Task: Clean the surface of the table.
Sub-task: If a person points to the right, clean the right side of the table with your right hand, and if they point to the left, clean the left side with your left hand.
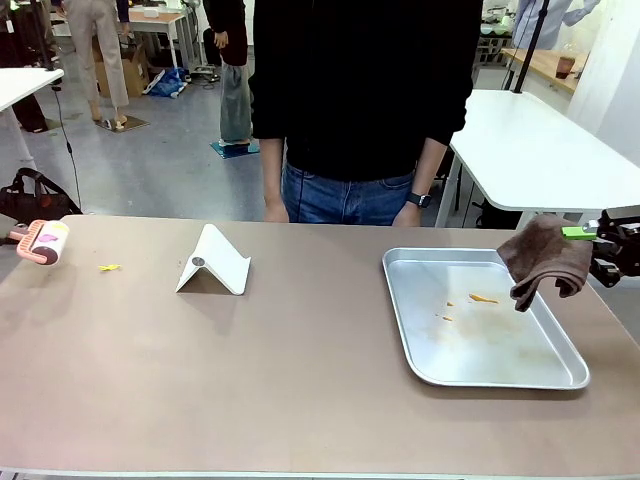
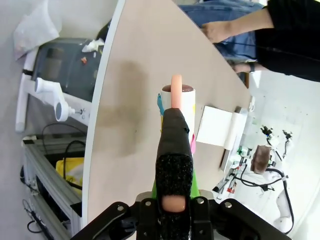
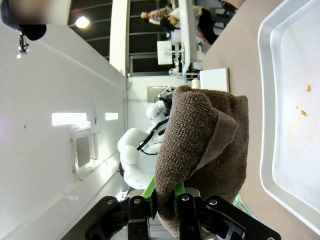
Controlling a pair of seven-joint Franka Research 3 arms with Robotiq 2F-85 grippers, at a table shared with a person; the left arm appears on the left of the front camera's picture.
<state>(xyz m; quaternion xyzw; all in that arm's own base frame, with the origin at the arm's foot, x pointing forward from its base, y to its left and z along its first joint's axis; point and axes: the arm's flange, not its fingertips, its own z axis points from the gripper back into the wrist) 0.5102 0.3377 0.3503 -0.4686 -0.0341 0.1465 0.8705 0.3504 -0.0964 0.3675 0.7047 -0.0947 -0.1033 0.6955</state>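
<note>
Taupe table (image 1: 300,380) fills the foreground, with a person (image 1: 360,100) standing behind it. At far left, the left gripper (image 2: 174,150) is clamped on a lint roller (image 1: 45,243) near a yellow scrap (image 1: 109,268). A white folded stand (image 1: 213,263) sits mid-table. At right, the right gripper (image 1: 603,240) pinches a brown cloth (image 1: 545,262) dangling over a metal tray (image 1: 500,350); a low sweep might snag its rim or drag the orange crumbs (image 1: 483,298) onto the table

No readable text, no labels, no numbers
</note>
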